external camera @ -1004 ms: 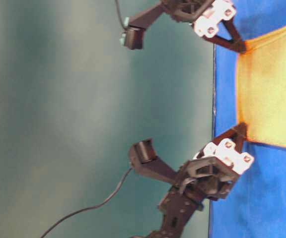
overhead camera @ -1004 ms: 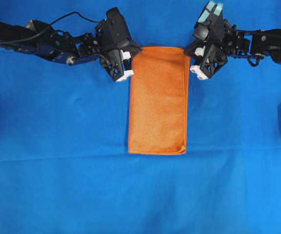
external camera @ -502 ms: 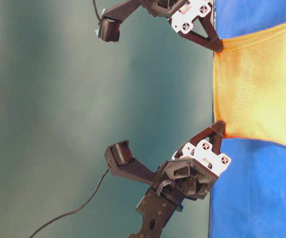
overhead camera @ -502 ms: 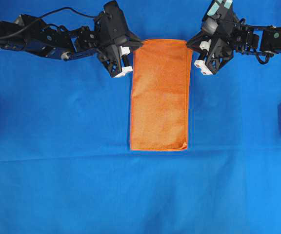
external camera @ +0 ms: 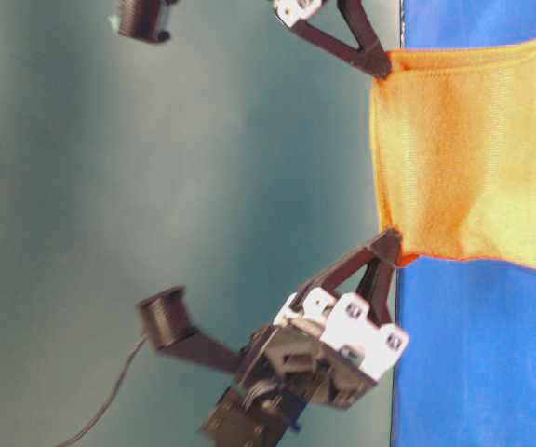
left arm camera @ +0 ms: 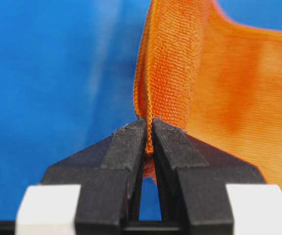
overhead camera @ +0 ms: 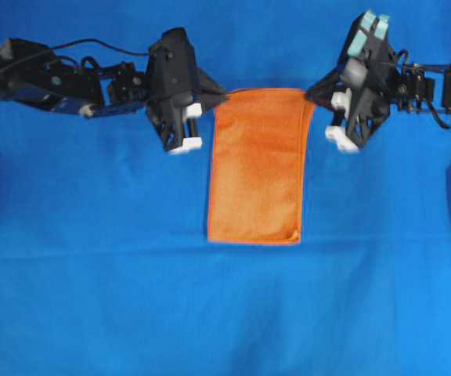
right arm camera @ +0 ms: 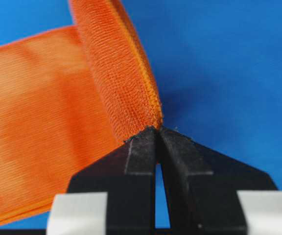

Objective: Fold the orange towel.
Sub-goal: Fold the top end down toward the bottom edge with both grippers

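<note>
Overhead: 1 orange towel [overhead camera: 258,168] lies as a long strip on the blue bench [overhead camera: 92,298], with the left claw [overhead camera: 219,97] and right claw [overhead camera: 310,90] on its 2 far corners. Table-level: that far edge is lifted off the bench. Wrist views: both claws are pinched tight on the towel's edge. Looks like mid-fold; next I'd guess carrying that edge to the near one.

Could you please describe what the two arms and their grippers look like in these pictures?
Both arms are black, jointed, open-framed links. The left gripper and right gripper each taper to two matte black wedge-shaped jaws, backed by white blocks. A thin black cable loops over the left arm. A pale teal part tops the right wrist.
</note>
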